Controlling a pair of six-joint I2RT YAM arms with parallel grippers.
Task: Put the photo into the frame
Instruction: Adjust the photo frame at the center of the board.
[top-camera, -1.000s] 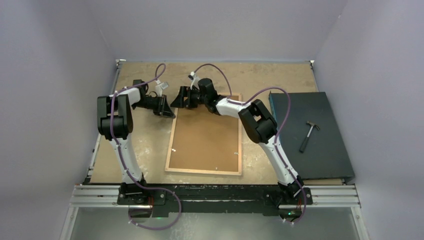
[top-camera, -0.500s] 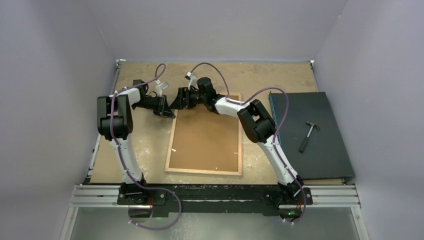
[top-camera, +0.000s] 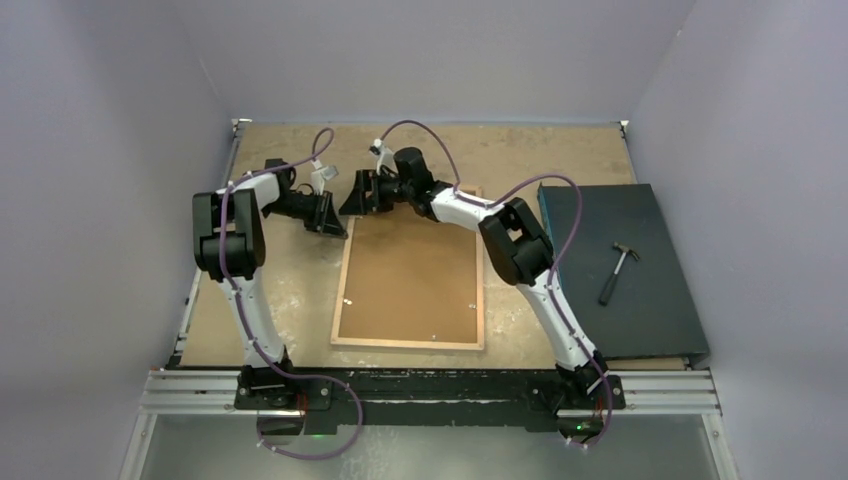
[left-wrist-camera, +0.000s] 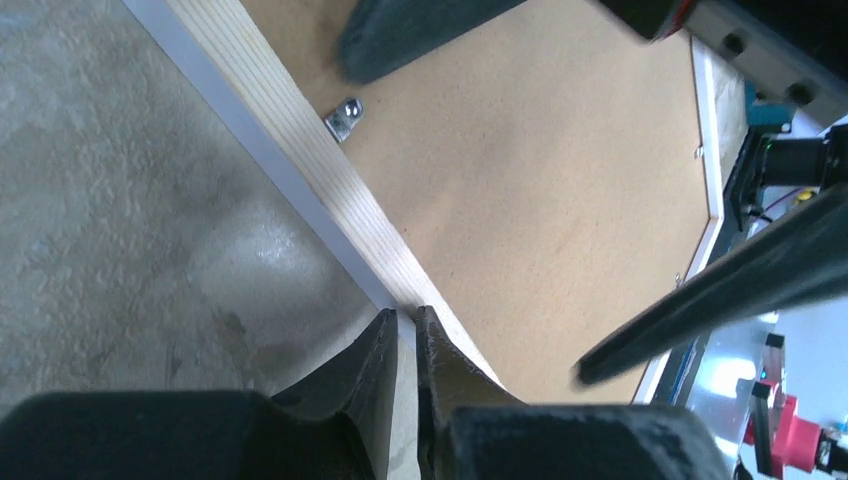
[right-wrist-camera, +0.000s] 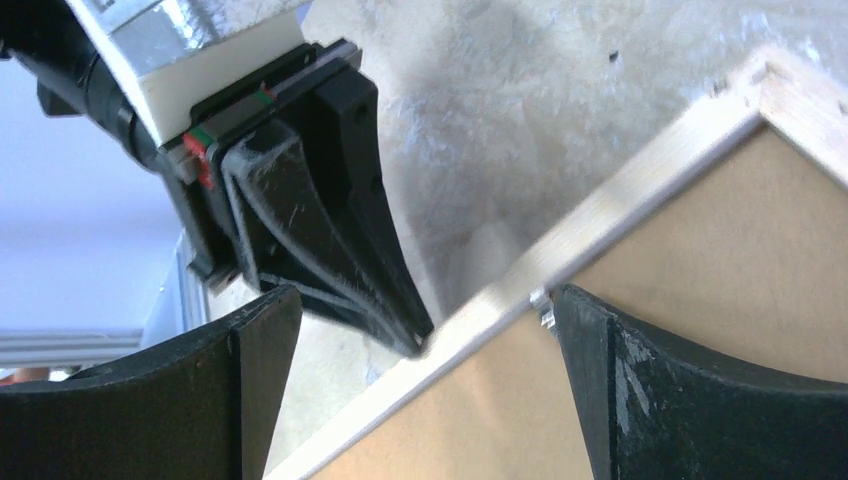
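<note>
The frame (top-camera: 408, 343) lies back-up on the table, light wood rails around a brown backing board (top-camera: 410, 270). The photo is hidden. My left gripper (top-camera: 338, 228) is shut on the frame's left rail near the far left corner. In the left wrist view (left-wrist-camera: 405, 315) one finger is on the table side and the other over the wood rail (left-wrist-camera: 290, 130). My right gripper (top-camera: 352, 200) is open over that same corner. In the right wrist view (right-wrist-camera: 425, 295) one finger is over the table and the other over the board beside the rail (right-wrist-camera: 620, 205).
A dark flat mat (top-camera: 650, 310) with a hammer (top-camera: 618, 272) lies at the right of the table. A small metal tab (left-wrist-camera: 345, 118) sits on the inner edge of the left rail. Grey walls close in the left, far and right sides.
My right gripper has stayed over the frame's far left corner. My left gripper has hardly moved.
</note>
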